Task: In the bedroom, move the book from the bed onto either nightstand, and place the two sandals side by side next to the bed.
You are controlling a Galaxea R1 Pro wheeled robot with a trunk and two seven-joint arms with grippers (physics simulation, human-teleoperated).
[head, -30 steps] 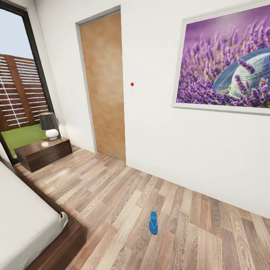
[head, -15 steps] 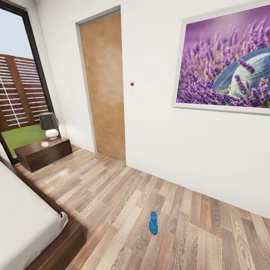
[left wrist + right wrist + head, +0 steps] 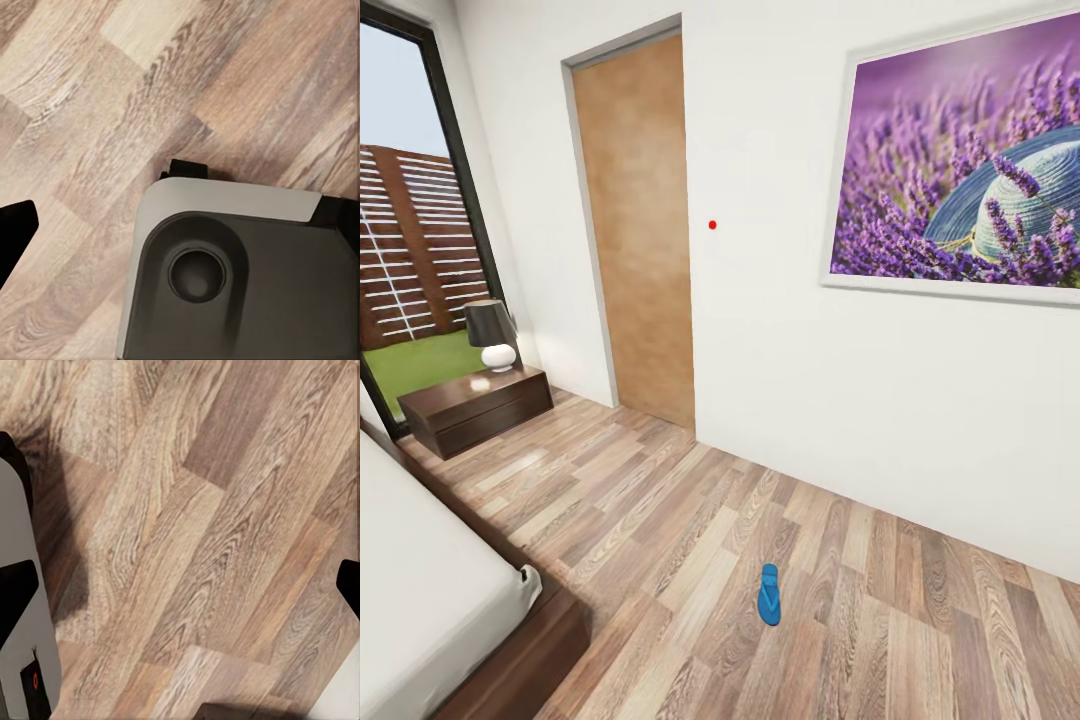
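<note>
A bright blue sandal (image 3: 768,594) lies flat on the wood-plank floor (image 3: 660,520), out in the open about a step from the bed's corner. The bed (image 3: 420,580), with its pale grey mattress and dark frame, fills the lower left. A dark brown nightstand (image 3: 480,405) stands beyond it by the window. The book is out of view. My right gripper (image 3: 180,589) hangs open over bare floor, its black fingertips (image 3: 16,592) at opposite edges. One black fingertip (image 3: 15,229) of my left gripper shows over the floor, far out to the side, nothing held.
A black-shaded lamp (image 3: 492,335) sits on the nightstand. A light wooden door (image 3: 640,230) and a large lavender picture (image 3: 960,160) are on the white wall ahead. A tall dark-framed window (image 3: 410,250) is at left. My grey base (image 3: 240,285) shows beneath the left arm.
</note>
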